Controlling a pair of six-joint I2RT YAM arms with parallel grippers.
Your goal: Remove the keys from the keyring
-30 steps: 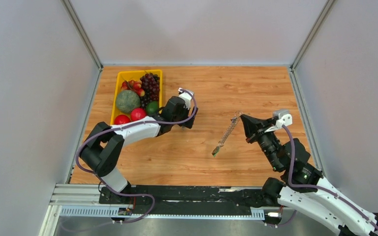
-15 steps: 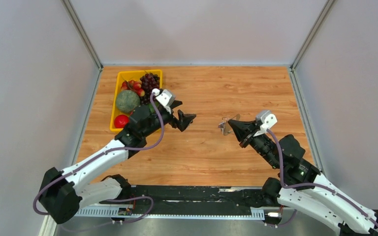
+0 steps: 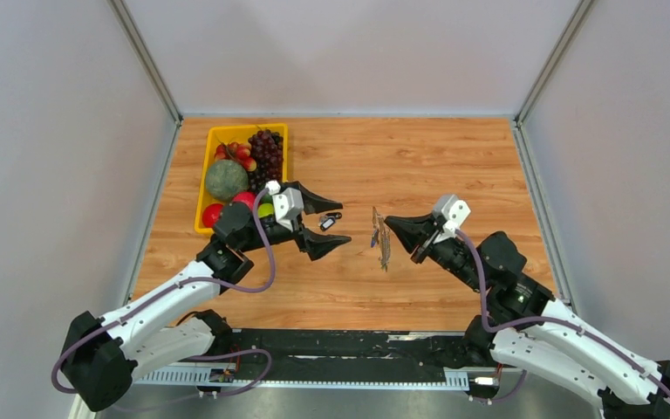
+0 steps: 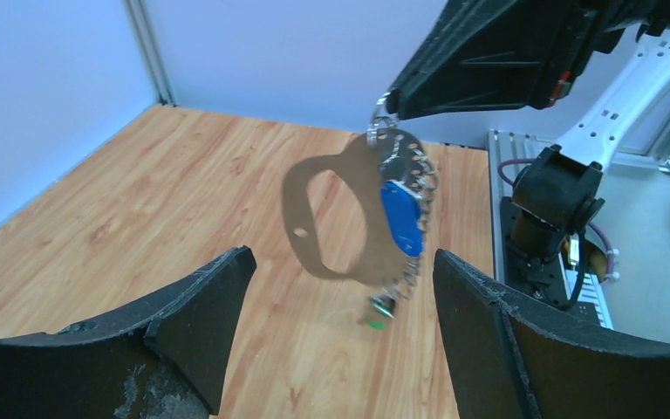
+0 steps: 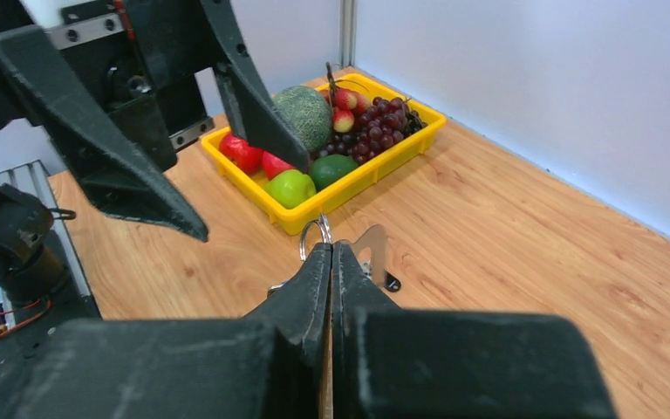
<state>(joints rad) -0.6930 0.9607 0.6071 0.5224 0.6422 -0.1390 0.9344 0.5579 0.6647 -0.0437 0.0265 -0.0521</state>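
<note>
Between the two arms, above the wooden surface (image 3: 454, 157), a keyring (image 4: 416, 179) dangles from the tip of the right gripper (image 3: 387, 223). That gripper's jaws are pressed together, pinching a small round loop at the keyring's top end. The rest hangs free below the tip, clear of the surface.

The keyring is a grey metal coil that looks like a chain. A key with a blue head (image 4: 399, 216) lies against the coil, a little below the right gripper's tip. A flat silver tag (image 4: 331, 218) with a large oval hole hangs beside it, on the side away from the coil. At the lowest end, farthest from the gripper, is what looks like a key with a green head (image 4: 384, 305), though it is blurred.

Facing it, the left gripper (image 3: 344, 223) has its jaws spread wide and holds nothing. The keyring hangs just ahead of its fingertips, in line with the gap between them, without touching. A small dark object (image 3: 330, 220) lies on the surface under that gap, too small to identify.

Behind the left gripper stands a yellow tray (image 5: 375, 177) filled with grapes, a melon and red and green fruit.
</note>
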